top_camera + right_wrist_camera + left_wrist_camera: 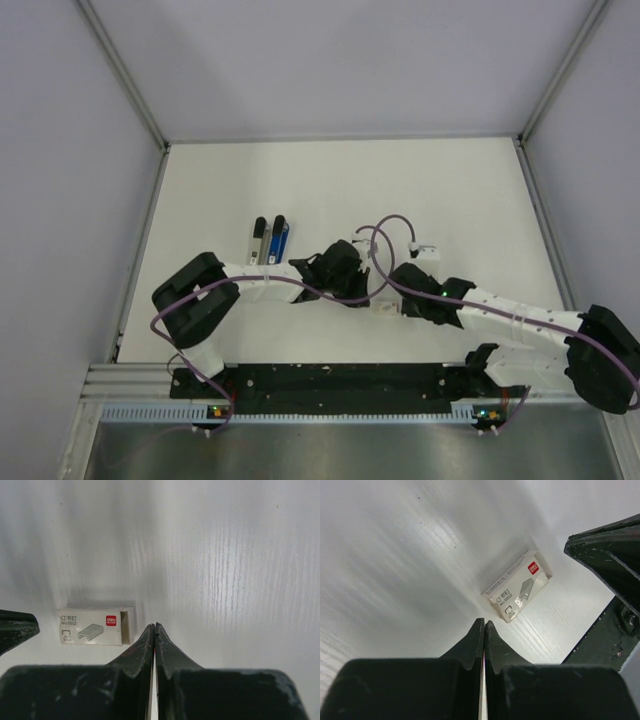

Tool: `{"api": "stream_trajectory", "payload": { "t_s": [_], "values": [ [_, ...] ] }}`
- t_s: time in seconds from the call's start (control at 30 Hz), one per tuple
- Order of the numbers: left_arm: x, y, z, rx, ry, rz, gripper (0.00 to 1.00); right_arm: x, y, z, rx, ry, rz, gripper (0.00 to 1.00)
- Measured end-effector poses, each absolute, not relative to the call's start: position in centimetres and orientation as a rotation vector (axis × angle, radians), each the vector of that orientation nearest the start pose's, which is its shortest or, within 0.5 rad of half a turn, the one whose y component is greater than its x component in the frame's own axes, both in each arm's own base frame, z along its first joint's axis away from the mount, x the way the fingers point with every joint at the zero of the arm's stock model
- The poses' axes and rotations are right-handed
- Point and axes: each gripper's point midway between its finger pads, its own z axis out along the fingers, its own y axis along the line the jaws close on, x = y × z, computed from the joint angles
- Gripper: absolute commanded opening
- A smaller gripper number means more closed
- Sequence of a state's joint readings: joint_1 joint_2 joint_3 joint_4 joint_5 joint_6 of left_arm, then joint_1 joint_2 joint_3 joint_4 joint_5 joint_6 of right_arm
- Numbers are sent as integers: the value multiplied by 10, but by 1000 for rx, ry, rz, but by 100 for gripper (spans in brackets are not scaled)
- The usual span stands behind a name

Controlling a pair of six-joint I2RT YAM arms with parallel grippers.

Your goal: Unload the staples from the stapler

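The left hand (483,625) has its two black fingers pressed together and holds nothing. The right hand (153,627) is shut and empty in the same way. Just beyond both tips lies a small white staple box (518,586) with a red logo, its sleeve a little open. The stapler (279,238) is elsewhere on the table (450,190), to the far left of the hands, so the left hand is nearer. Its long axis runs away from the arm bases. It shows as two slim bars side by side, one blue-black and one grey-black. Whether they are one thing I cannot tell.
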State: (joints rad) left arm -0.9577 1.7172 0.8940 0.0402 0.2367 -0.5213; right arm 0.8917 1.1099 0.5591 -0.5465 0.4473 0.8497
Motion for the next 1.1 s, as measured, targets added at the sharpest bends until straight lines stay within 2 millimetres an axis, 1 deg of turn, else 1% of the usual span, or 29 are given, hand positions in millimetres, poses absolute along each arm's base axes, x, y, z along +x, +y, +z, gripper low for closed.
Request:
{"api": "stream_trajectory", "payload": {
  "t_s": [0.23, 0.37, 0.77, 1.1],
  "values": [
    [189, -370, 35, 667, 2485, -906, 0, 181, 146, 25, 69, 2540, 29, 0],
    [186, -369, 23, 667, 2520, -897, 0, 181, 147, 19, 56, 2552, 18, 0],
    [187, -385, 24, 665, 2517, -967, 0, 185, 166, 19, 48, 2553, 123, 0],
    [184, -388, 24, 671, 2523, -970, 0, 184, 171, 17, 40, 2567, 148, 0]
  ]
}}
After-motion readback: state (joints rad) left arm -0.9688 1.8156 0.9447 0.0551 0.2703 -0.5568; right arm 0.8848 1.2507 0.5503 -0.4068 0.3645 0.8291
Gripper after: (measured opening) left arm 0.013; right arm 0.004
